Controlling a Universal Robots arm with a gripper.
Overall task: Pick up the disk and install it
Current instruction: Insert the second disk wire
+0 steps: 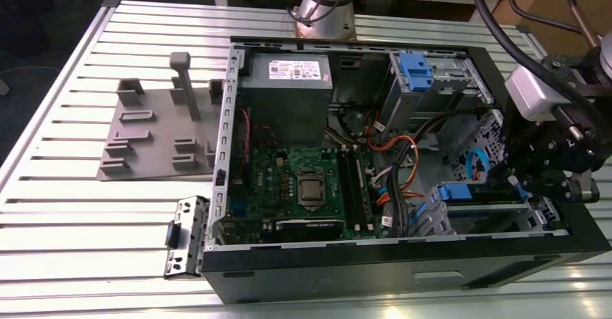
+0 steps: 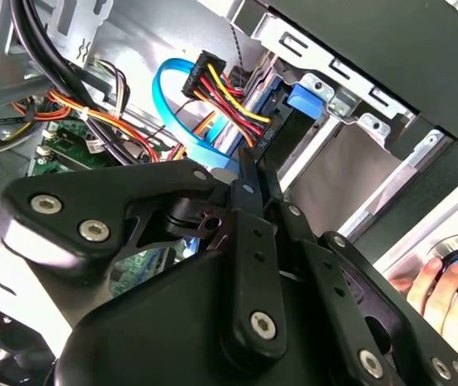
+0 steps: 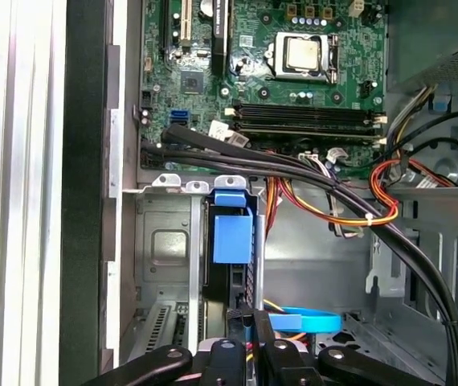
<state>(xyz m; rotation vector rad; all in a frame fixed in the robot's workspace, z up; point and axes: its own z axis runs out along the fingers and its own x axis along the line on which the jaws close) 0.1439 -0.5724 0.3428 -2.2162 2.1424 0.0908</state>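
The disk [image 1: 481,194] stands on edge in the drive bay at the near corner of the open computer case [image 1: 383,262], on the exterior view's right. Its blue carrier bracket [image 1: 457,191] faces the motherboard. In the first wrist view the disk [image 3: 229,281] runs down a slot behind a blue tab [image 3: 233,233]. In the second wrist view the disk [image 2: 281,133] is a dark slab under a blue tab [image 2: 308,95]. My gripper [image 1: 521,183] [image 2: 249,165] [image 3: 251,318] is shut, its fingertips together against the disk's cable end.
A grey power supply [image 1: 284,82] and a blue-fronted drive cage [image 1: 426,75] fill the case's far side. Loose cables [image 1: 397,161] cross beside the bay, and the motherboard [image 1: 297,183] lies at centre. A grey fixture [image 1: 158,129] and a metal bracket [image 1: 186,236] sit outside. A person's hand [image 2: 442,289] rests nearby.
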